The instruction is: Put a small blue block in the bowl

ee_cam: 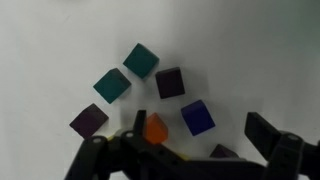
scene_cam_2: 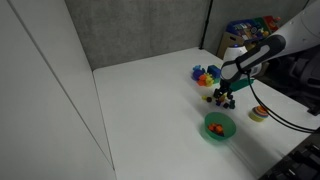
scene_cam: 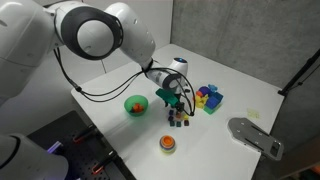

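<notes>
The small blue block [ee_cam: 197,116] lies on the white table among several tiny cubes: two teal [ee_cam: 141,60], dark purple [ee_cam: 169,82], purple [ee_cam: 89,120] and orange [ee_cam: 155,128]. My gripper [ee_cam: 201,131] is open just above the cluster, and the blue block lies between its two fingers, apart from both. In both exterior views the gripper [scene_cam: 174,97] [scene_cam_2: 228,93] hangs over the tiny cubes [scene_cam: 178,118] [scene_cam_2: 218,98]. The green bowl [scene_cam: 135,104] [scene_cam_2: 219,127], with an orange-red item inside, stands a short way from the cubes.
Larger blue, yellow, purple and green blocks [scene_cam: 208,97] [scene_cam_2: 205,74] sit beyond the cubes. A short stack of coloured rings [scene_cam: 167,143] [scene_cam_2: 260,114] lies near the table edge. A grey metal fixture [scene_cam: 255,136] is at one corner.
</notes>
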